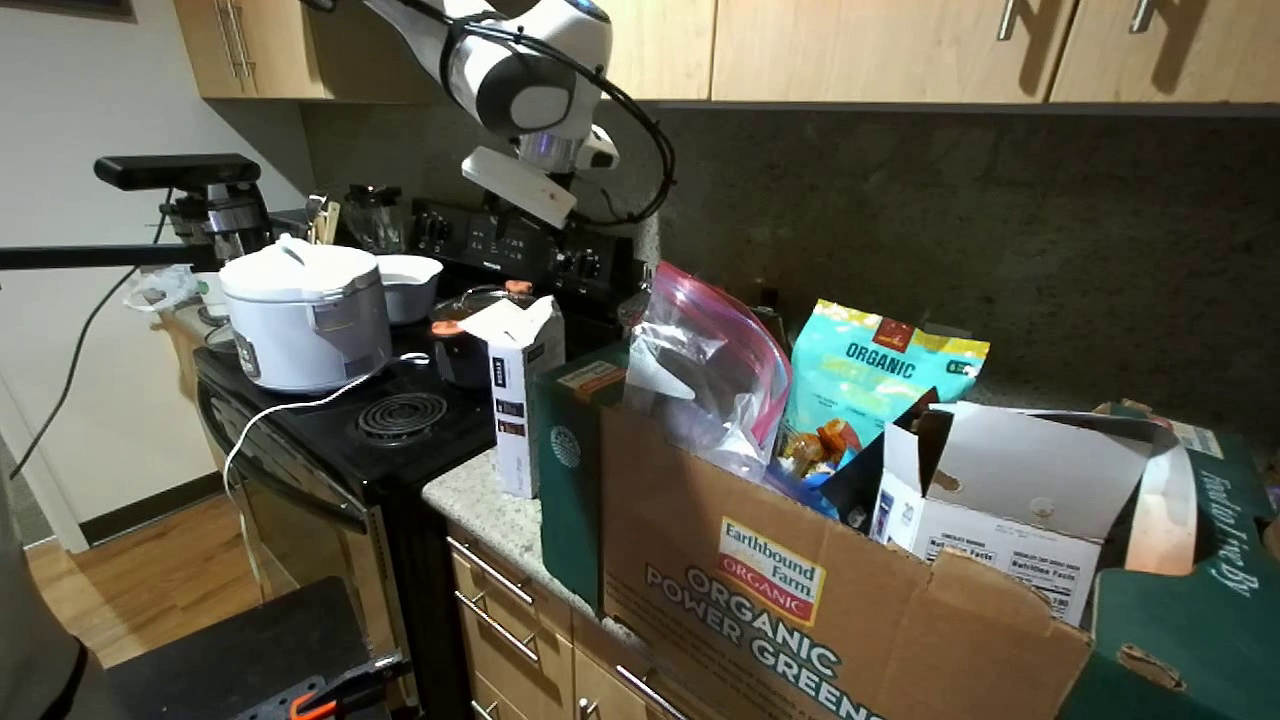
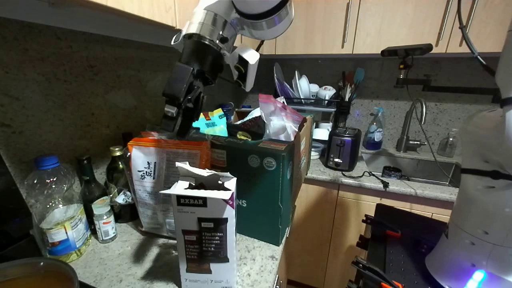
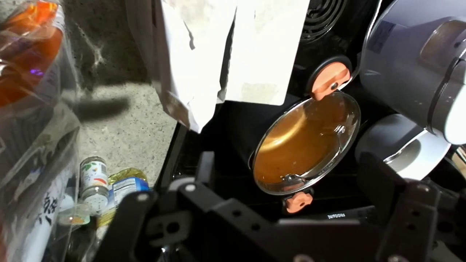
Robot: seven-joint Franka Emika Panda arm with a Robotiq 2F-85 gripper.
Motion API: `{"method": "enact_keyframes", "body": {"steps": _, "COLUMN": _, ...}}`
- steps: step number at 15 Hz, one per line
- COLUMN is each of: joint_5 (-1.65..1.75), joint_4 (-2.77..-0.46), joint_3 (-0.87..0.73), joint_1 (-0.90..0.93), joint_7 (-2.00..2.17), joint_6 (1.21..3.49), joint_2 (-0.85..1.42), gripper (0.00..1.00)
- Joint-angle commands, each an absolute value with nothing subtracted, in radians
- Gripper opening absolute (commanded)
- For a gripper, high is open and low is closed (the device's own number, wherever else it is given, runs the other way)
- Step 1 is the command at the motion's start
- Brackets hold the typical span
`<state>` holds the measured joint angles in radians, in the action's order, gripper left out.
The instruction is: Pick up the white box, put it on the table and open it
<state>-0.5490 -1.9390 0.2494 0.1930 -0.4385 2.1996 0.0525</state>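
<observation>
The white box, a tall slim carton with a dark printed panel, stands upright on the table in both exterior views (image 1: 517, 425) (image 2: 206, 244). Its top flaps are up and torn, and a dark opening shows at the top. In the wrist view the white box (image 3: 260, 54) is at the top, with its pale flaps toward me. The table is a speckled stone counter (image 1: 480, 500) (image 2: 120, 260) (image 3: 127, 134). My gripper (image 3: 291, 171) is open and empty, with its fingers wide apart. In an exterior view my gripper (image 2: 179, 126) hangs above and behind the box, not touching it.
A large brown and green cardboard box (image 1: 720, 600) stands close beside the white box. An orange-topped plastic bag (image 2: 154, 196) and bottles (image 2: 60, 216) stand toward the wall. A pot with a glass lid (image 3: 302, 145) and a white cooker (image 1: 305, 320) are on the black stove (image 1: 310, 430).
</observation>
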Motion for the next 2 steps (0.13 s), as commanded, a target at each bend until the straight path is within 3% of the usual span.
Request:
{"method": "enact_keyframes", "body": {"steps": 1, "joint_5": -0.546, "joint_4": -1.939, "joint_3": 0.245, "joint_1": 0.201, "joint_7": -0.433, "joint_6": 2.197, "joint_2": 0.047, "gripper": 1.00}}
{"method": "enact_keyframes", "body": {"steps": 2, "joint_5": -0.545, "joint_4": -1.944, "joint_3": 0.245, "joint_1": 0.202, "joint_7": -0.433, "joint_6": 2.197, "joint_2": 0.042, "gripper": 1.00}}
